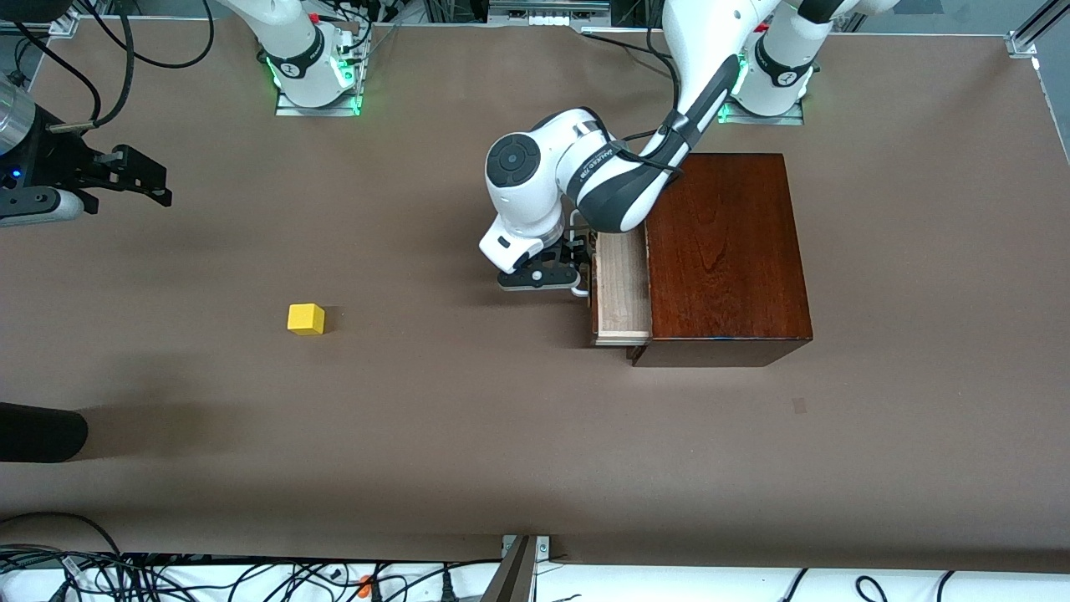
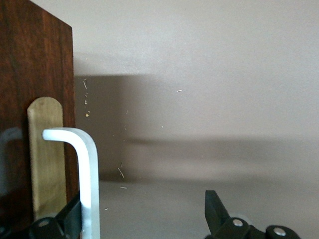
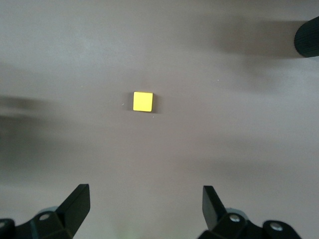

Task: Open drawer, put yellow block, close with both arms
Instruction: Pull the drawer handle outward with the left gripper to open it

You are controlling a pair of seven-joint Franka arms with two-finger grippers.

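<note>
Brown table (image 1: 468,435), drawer (image 1: 623,288) part-open

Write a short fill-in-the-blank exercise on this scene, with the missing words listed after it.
1. The drawer of the wooden box is partly ____.
2. The left gripper has one finger hooked inside the drawer's white ____.
3. The yellow block sits on the ____, toward the right arm's end.
4. The right gripper, up in the air, has its fingers ____.

Missing words: open; handle; table; open

A matte brown surface (image 1: 501,435) spreads under me, softly shadowed. Black cables (image 1: 167,577) tangle along its white near edge, and aluminium framing (image 1: 1024,38) marks one corner.
</note>
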